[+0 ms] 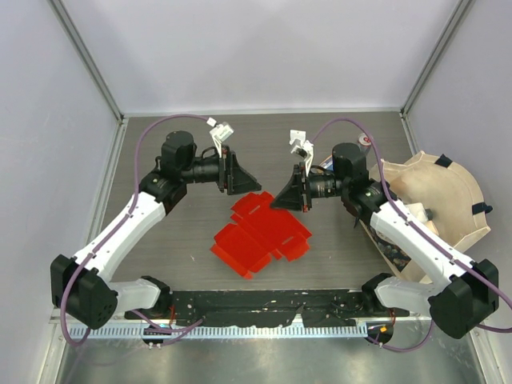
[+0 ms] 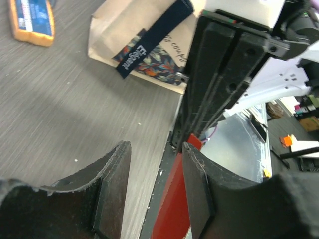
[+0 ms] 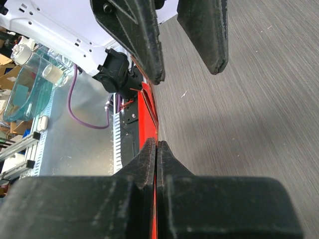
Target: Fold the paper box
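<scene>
Held above your grey, white-walled table point(image 1: 192, 240), red paper box point(image 1: 260, 234): right gripper point(image 1: 275, 203) pinches its far edge, left gripper point(image 1: 256, 186) gapes alongside.

Bag point(image 1: 458, 196) hems right side, left seemingly open

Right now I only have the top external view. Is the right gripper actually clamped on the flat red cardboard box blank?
Observer: Yes. In the right wrist view, the right gripper is shut on the edge of the flat red cardboard box blank.
Operator: And the left one?
Observer: In the left wrist view, the left gripper is open. The blank's edge sits in the gap beside one finger and is not pinched.
</scene>
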You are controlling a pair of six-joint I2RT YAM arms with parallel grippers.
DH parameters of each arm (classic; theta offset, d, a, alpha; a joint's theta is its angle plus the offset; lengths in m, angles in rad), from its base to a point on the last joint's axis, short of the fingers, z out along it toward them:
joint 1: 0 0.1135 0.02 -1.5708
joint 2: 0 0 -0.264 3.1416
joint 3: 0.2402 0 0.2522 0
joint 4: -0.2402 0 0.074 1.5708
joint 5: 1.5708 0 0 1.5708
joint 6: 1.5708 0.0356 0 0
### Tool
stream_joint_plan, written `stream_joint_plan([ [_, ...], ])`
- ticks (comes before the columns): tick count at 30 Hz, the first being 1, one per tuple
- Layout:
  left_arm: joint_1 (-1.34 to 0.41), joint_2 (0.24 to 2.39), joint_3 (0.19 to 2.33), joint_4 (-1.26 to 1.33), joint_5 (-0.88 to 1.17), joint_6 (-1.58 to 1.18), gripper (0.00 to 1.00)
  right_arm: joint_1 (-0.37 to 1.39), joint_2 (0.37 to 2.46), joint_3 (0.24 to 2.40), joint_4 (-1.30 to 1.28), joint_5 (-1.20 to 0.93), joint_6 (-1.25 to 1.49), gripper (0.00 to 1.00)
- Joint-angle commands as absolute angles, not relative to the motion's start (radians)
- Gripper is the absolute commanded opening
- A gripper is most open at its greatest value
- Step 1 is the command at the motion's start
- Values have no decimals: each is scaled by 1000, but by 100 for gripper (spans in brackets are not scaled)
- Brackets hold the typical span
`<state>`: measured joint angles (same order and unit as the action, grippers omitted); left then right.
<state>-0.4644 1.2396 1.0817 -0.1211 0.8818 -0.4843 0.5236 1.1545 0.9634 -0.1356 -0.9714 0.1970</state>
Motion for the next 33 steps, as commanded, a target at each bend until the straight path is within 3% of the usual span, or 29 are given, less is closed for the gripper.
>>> stream_joint_plan([
  [1,-466,1213,1068,-5,1015,-520,49,534,1140,1002,-98,-997,193,1],
  [7,-468,1223,1068,3,1031,-512,47,545,1149,993,-72,-999,195,1],
  [13,-472,1235,1074,-29,1054,-491,36,548,1132,993,-42,-999,212,1],
  [29,-528,1229,1052,-21,1106,-485,40,581,1186,1037,-6,-971,242,1],
  [33,-529,1229,1054,-46,1112,-466,29,584,1186,1034,-6,-972,238,1],
])
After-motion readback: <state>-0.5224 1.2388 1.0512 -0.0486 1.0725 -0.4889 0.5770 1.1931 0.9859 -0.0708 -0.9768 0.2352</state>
